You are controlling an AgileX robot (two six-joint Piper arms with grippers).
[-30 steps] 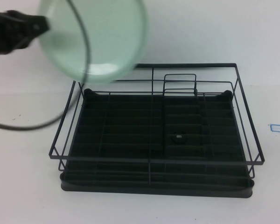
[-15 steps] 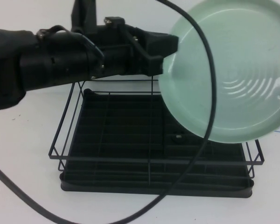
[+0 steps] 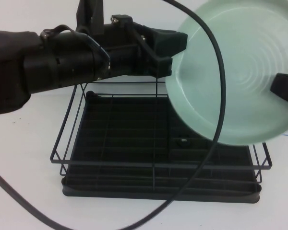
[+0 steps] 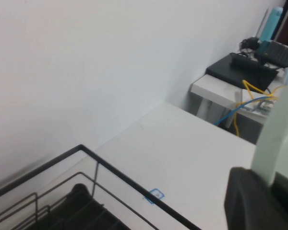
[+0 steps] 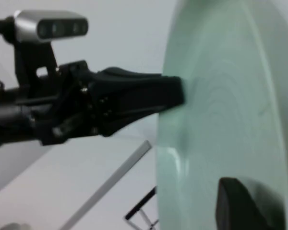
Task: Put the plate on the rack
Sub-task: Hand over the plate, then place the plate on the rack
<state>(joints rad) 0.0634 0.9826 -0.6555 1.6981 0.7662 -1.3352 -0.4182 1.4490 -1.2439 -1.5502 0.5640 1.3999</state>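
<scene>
Plate (image 3: pixel 240 72) held on edge, high above the rack's (image 3: pixel 158 143) right half, being passed from my left gripper to my right. My left gripper (image 3: pixel 175 50) clamps its near rim; my right gripper (image 3: pixel 285 88) touches the opposite side, grip undetermined.

The white table (image 3: pixel 29 191) is carrying the black wire rack (image 3: pixel 161 189), sitting squarely near its middle. A small blue-outlined square marker (image 4: pixel 156 194) is lying on the tabletop just beside the rack's right side.

The left gripper (image 3: pixel 175 52) is hanging above the table, over the rack's far edge; the right gripper (image 3: pixel 284 88) is hanging above the table's right side.
</scene>
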